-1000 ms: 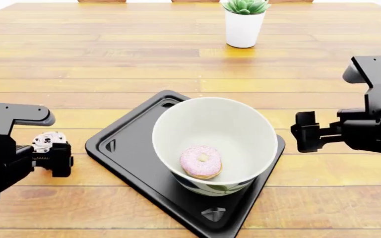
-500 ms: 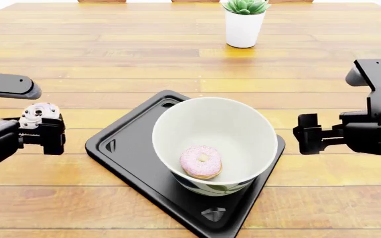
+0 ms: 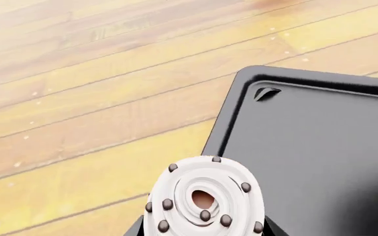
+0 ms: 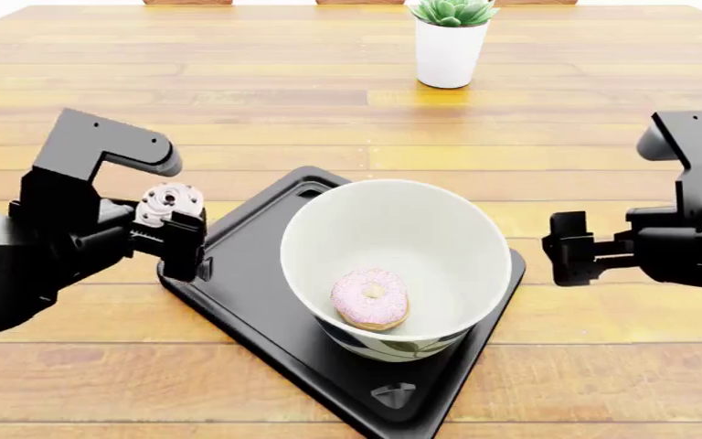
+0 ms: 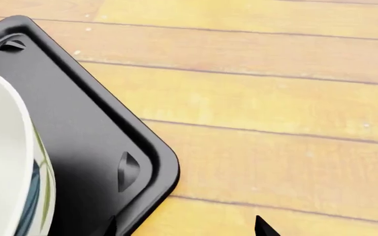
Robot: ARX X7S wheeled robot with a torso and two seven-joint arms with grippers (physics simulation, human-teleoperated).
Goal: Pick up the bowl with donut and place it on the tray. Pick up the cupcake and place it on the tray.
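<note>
The tray [image 4: 244,302] is black. The bowl [image 4: 395,261] is off-white inside, with dark blue-green leaf marks at its 6 o'clock. The donut [image 4: 371,298] is pink with sprinkles and tan below. The cupcake [image 3: 205,201] has white frosting with dark dots.

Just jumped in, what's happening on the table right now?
The bowl with the donut already sits on the tray. The left gripper holds the cupcake at the tray's left edge, above the rim, not yet set down. The right gripper hangs empty beside the tray's right side.
</note>
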